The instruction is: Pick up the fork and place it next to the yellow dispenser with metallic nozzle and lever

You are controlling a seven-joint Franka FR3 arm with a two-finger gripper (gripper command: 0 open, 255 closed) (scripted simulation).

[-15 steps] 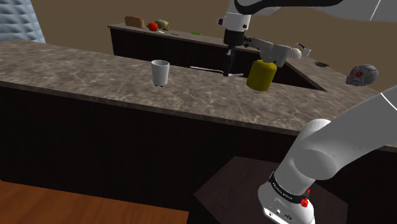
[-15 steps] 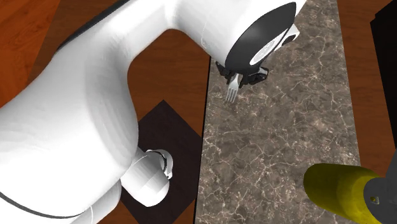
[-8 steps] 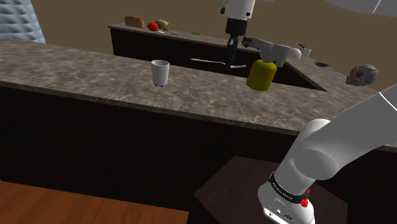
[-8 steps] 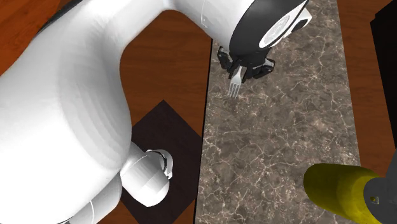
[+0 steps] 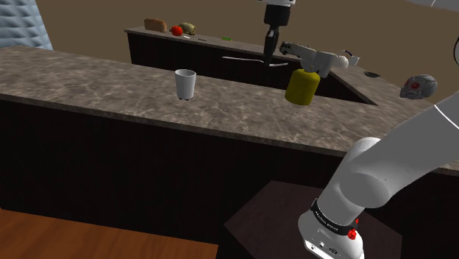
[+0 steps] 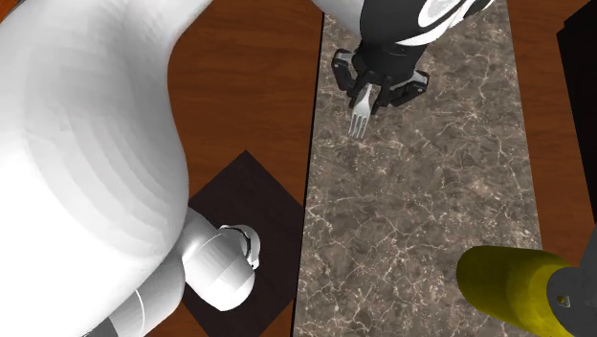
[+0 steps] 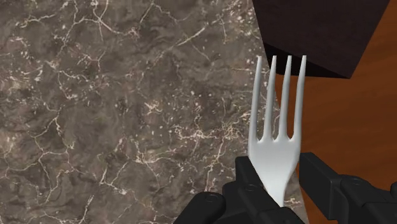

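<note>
- Clasped at the handle in closed gripper: fork, aloft over counter edge, upper centre of shoulder view, just left of dispenser.
- To finish well: carry level toward dispenser, lower just beside it, release without knocking it.
</note>
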